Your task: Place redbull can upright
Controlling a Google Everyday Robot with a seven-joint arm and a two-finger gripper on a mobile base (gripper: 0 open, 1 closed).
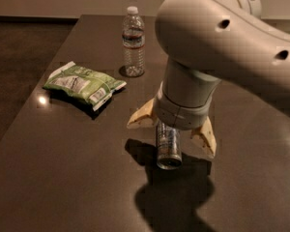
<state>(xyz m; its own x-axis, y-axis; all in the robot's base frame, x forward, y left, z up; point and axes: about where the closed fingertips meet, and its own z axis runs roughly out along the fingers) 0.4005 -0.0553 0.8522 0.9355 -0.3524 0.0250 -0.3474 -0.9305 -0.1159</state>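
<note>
The redbull can (168,146) lies on its side on the dark table (63,178), with one shiny silver end facing the camera. My gripper (171,139) is right above it, pointing down. Its two tan fingers are spread wide, one finger (141,117) left of the can and the other (204,137) right of it. Neither finger touches the can. The big white arm hides the can's far end.
A clear water bottle (134,42) with a white cap stands upright at the back of the table. A green snack bag (84,83) lies left of the gripper. The table's left edge runs diagonally past the bag.
</note>
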